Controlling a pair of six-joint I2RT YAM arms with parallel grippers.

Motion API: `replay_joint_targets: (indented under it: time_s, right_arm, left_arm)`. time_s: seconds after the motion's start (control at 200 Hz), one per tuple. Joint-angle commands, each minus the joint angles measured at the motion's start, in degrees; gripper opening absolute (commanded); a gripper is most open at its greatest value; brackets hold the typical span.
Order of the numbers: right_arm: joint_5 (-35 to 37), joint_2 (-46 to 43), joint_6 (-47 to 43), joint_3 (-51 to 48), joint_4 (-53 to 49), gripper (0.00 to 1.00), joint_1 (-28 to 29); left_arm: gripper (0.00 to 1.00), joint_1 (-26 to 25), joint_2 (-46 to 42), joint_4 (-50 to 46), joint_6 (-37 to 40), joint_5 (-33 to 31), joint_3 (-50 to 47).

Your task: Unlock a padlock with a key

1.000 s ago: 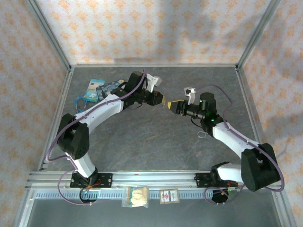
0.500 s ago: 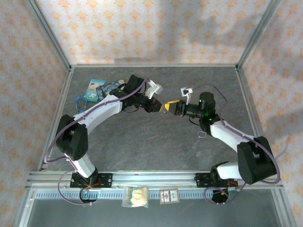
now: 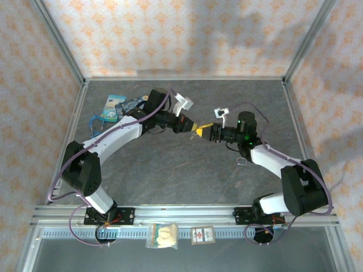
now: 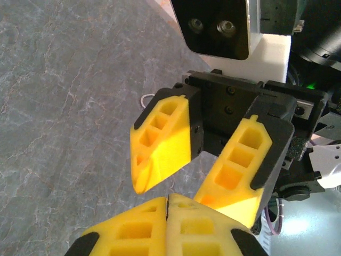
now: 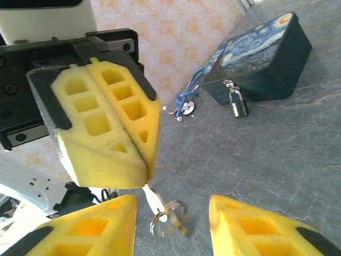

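1 mistimed release could drop the key, clamped in the left gripper while the right gripper stands apart around it.

You will find no legible text, brand or number here. The small printed packet on the aluminium front rail bears a red mark, too small to read.

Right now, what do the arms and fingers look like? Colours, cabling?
Left arm and right arm: white link shells, black joint housings, a purple cable along each. Fingers are yellow wedge-shaped blocks with square pockets and black backing, on black bodies. White camera mount at each wrist.
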Motion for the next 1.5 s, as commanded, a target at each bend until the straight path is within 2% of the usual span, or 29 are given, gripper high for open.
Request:
replay_joint_targets:
  time_s: [0.0, 0.305, 0.716, 0.861, 0.976, 1.026, 1.051, 1.091, 1.121, 1.156, 1.176, 1.186, 1.196, 1.271, 1.371, 1.491]
  right_arm:
    - [-3.2, -0.5, 1.1, -0.4, 4.8, 0.39, -0.2]
    - [-3.2, 0.4, 3.4, -0.8, 8.0, 0.24, -0.2]
    - [-2.3, 1.2, 5.6, -1.8, 11.4, 0.24, 0.9]
    - [-1.5, 1.3, 5.9, -1.8, 11.9, 0.16, 1.0]
    - [-1.4, 1.6, 6.7, -1.9, 13.2, 0.01, 0.9]
    - [-1.1, 1.6, 6.8, -2.0, 13.2, 0.00, 1.0]
    - [-0.9, 1.5, 6.8, -2.1, 13.2, 0.00, 1.0]
    - [-0.5, 1.4, 6.5, -2.2, 13.0, 0.00, 0.9]
    - [-0.1, 1.2, 6.3, -2.3, 12.7, 0.00, 0.9]
    - [0.4, 1.2, 6.0, -2.4, 12.2, 0.00, 0.9]
    - [0.6, 1.2, 5.8, -2.4, 11.8, 0.00, 0.9]
    - [0.7, 1.2, 5.7, -2.4, 11.7, 0.00, 0.9]
    - [0.8, 1.2, 5.5, -2.5, 11.5, 0.00, 0.9]
    - [1.6, 1.4, 5.1, -2.5, 10.7, 0.00, 1.0]
    - [3.0, 1.2, 4.5, -2.4, 9.2, 0.00, 0.9]
    - [6.3, 1.7, 3.9, -1.4, 6.0, 0.00, 0.9]
  left_arm:
    - [0.00, 0.3, -2.2, 4.8, -2.6, 2.0, -1.2]
    - [0.00, 0.2, -3.3, 10.6, -6.8, 3.6, -3.9]
    - [0.00, -0.1, -4.3, 19.1, -12.6, 4.6, -7.1]
    - [0.00, -0.3, -4.4, 19.1, -12.7, 4.7, -7.4]
    - [0.00, -0.3, -4.6, 19.6, -13.0, 4.5, -7.8]
    - [0.00, -0.3, -4.9, 20.0, -13.6, 3.3, -7.8]
    - [0.08, -0.2, -5.2, 20.2, -14.0, 2.2, -8.0]
    - [0.31, -0.2, -5.8, 20.7, -14.5, 0.2, -8.3]
    - [0.53, 0.0, -6.5, 21.1, -14.9, -2.2, -8.6]
    - [0.67, 0.3, -7.5, 22.1, -15.8, -5.4, -9.2]
    - [0.81, 0.7, -8.1, 23.2, -16.5, -6.9, -9.9]
    - [0.92, 0.9, -8.5, 23.9, -16.9, -7.7, -10.2]
    - [0.97, 1.1, -8.8, 24.7, -17.4, -8.4, -10.6]
    - [0.99, 3.6, -11.5, 33.0, -23.9, -13.6, -15.2]
    - [0.99, 8.7, -14.0, 45.7, -34.7, -16.7, -22.5]
    - [0.99, 11.8, -16.1, 47.8, -37.0, -24.8, -28.3]
